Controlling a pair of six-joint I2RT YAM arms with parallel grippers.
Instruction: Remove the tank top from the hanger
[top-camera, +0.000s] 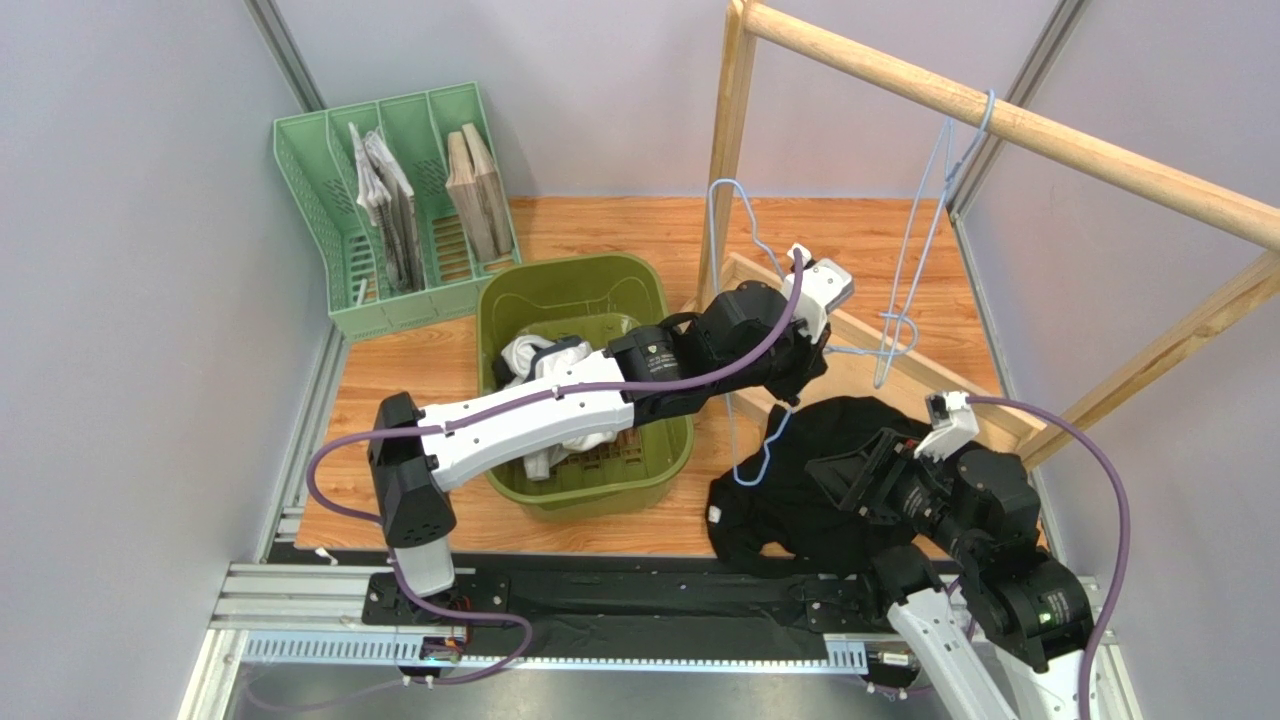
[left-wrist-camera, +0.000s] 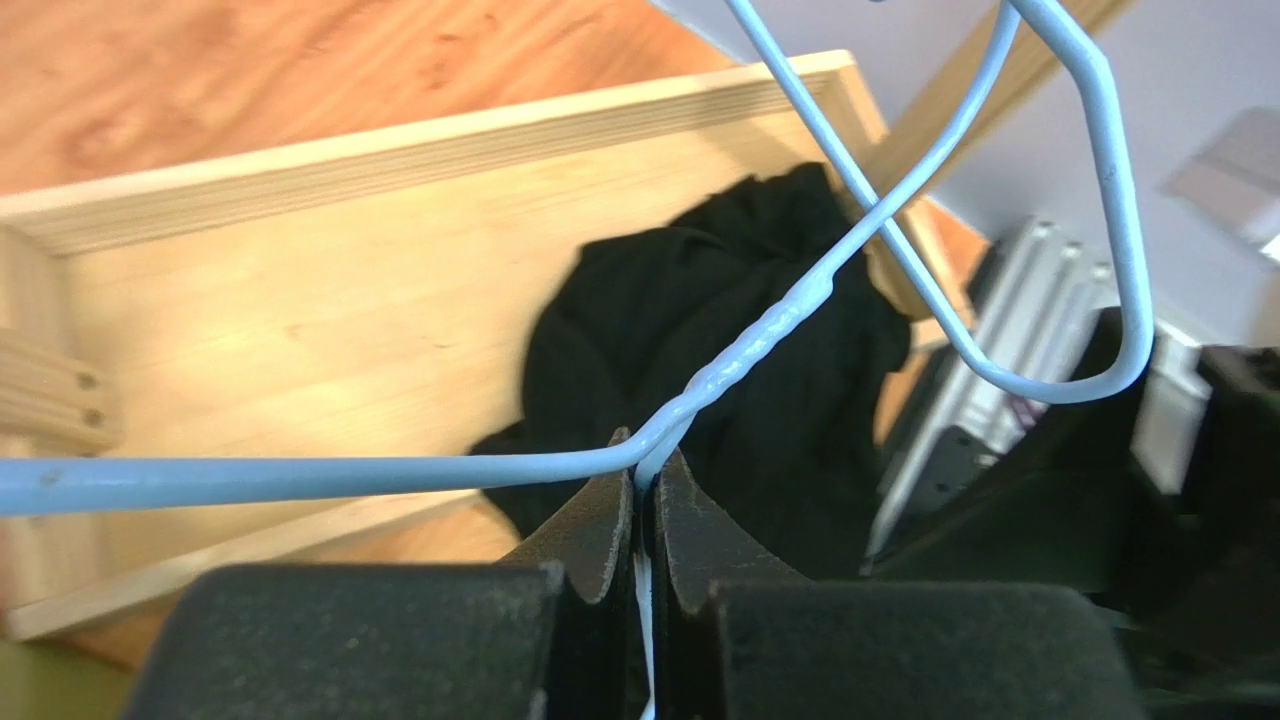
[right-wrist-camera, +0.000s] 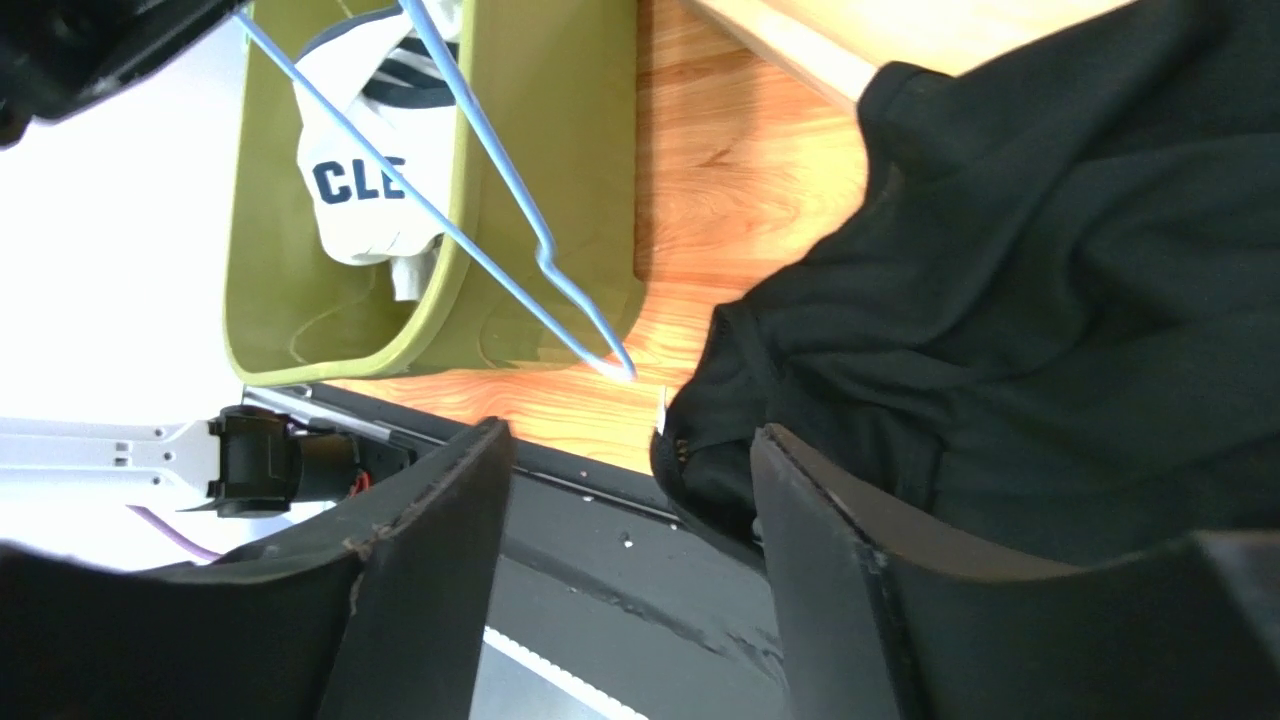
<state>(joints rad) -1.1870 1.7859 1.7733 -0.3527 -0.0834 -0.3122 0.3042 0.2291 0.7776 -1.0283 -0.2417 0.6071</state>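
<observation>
Olive bin (top-camera: 601, 492): white garments (top-camera: 538, 357) inside. Green rack (top-camera: 308, 188), far left: folded items (top-camera: 478, 188). Black tank top (top-camera: 819, 450) heaped right of bin; left gripper (left-wrist-camera: 643, 510) clamped on blue hanger (left-wrist-camera: 759, 342); right gripper (right-wrist-camera: 624, 438) jaws apart, empty.

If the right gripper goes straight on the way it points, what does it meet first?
Probably the edge of the black tank top, just ahead of the right gripper. The blue hanger tip lies close beside; depth is unclear.
</observation>
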